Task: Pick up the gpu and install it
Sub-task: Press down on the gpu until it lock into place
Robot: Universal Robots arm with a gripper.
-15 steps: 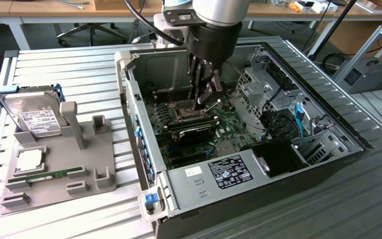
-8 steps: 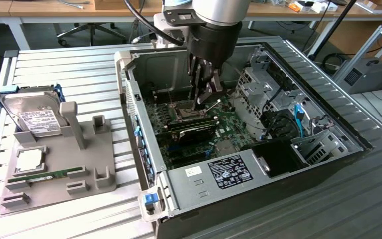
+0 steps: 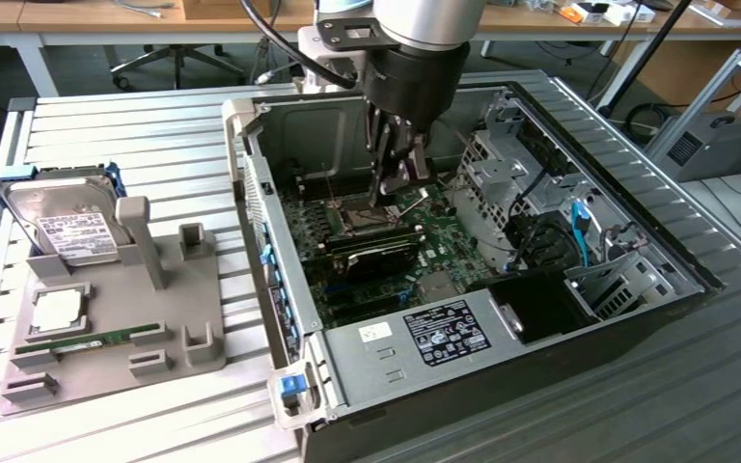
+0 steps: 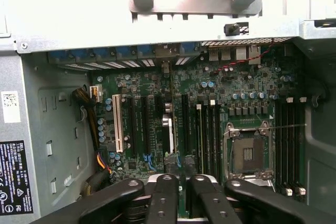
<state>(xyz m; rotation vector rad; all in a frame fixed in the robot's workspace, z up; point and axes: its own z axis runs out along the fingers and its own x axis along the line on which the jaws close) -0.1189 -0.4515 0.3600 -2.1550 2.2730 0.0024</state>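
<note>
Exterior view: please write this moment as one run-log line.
gripper: inside open case, over motherboard | gpu: on motherboard, below gripper | grasp: cannot tell

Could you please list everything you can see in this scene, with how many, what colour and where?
table: one, silver, slatted, under everything
computer case: one, grey and black, open, at the exterior view's right
motherboard: one, green, inside the case
gpu: one, dark face, on the motherboard below the gripper
fixture tray: one, grey, on the table at the exterior view's left
hard drive: one, silver in a blue frame, propped at the tray's far end
processor chip: one, silver, square, in a tray pocket
memory stick: one, green, lying in a tray slot
gripper: one, black, reaching down into the case over the motherboard
</note>
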